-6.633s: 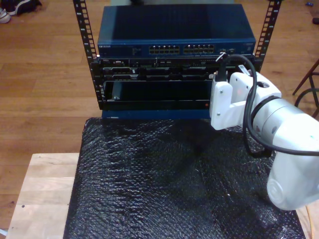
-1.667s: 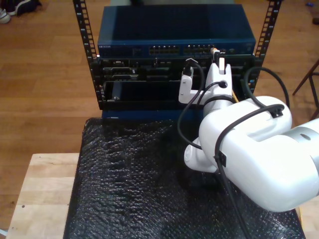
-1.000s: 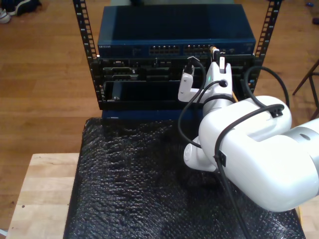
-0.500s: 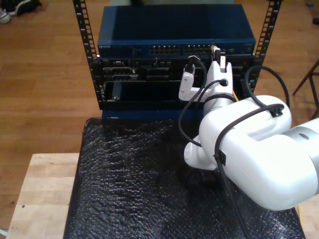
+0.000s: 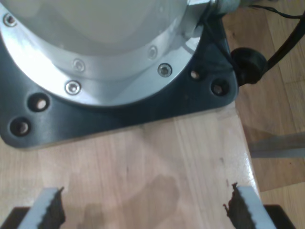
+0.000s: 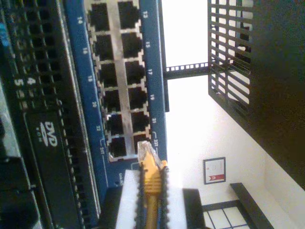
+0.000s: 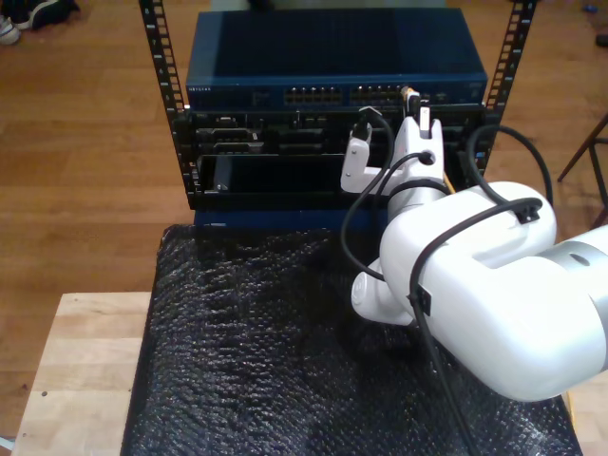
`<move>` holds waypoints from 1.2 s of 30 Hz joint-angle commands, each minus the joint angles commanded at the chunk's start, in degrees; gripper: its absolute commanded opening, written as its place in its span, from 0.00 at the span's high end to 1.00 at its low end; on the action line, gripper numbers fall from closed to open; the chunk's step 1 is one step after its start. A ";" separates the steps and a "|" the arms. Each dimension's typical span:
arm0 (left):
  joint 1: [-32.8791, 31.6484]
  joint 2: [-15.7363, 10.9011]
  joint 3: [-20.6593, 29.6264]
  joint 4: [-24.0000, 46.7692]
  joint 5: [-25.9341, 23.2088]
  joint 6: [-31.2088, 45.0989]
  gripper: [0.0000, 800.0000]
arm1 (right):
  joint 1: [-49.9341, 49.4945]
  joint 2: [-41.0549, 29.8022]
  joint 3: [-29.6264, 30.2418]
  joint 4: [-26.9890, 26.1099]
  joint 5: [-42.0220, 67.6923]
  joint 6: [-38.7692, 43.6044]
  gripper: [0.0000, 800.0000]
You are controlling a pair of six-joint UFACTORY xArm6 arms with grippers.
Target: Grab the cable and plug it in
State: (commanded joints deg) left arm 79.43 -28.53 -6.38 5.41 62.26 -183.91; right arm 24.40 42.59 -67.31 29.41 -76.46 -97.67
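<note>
The cable [image 6: 151, 183], yellow-orange with a clear plug [image 6: 144, 149] at its tip, is clamped between the toothed pads of my second gripper [image 6: 151, 191]. The plug tip hovers just short of the end ports of the blue network switch [image 6: 152, 95], near ports 21 to 23, and is not inserted. In the exterior view my second gripper [image 7: 415, 106] reaches up to the switch's [image 7: 237, 93] port row at the right, the cable's end [image 7: 409, 94] showing above it. My first gripper [image 5: 143, 214] stands open above bare wood, with nothing between its fingers.
Black rack units [image 7: 266, 142] with a DVD drive [image 6: 47, 143] sit under the switch, between perforated rack posts [image 7: 161, 57]. Black bubble wrap [image 7: 256, 351] covers the wooden table [image 7: 76, 370]. Black arm cables [image 7: 356, 228] loop beside the wrist. A black arm base plate [image 5: 119, 114] lies beyond my first gripper.
Since 6.6 s ago the second arm has swung from the exterior view's right to the switch's ports with the cable. Over the last second it has barely shifted.
</note>
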 joint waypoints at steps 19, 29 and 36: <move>0.00 0.00 0.00 0.00 0.00 0.09 0.00 | 0.09 0.00 -0.26 0.00 0.09 0.00 1.00; 0.00 0.00 0.00 0.00 0.00 0.09 0.00 | 0.00 0.53 -0.53 -0.09 0.18 0.00 1.00; 0.00 0.00 -0.09 0.00 0.00 0.09 0.00 | 0.00 0.62 -0.97 -0.09 0.18 0.00 1.00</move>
State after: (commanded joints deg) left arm 79.43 -28.53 -6.47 5.41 62.26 -183.82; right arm 24.40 43.21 -68.27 29.32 -76.29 -97.67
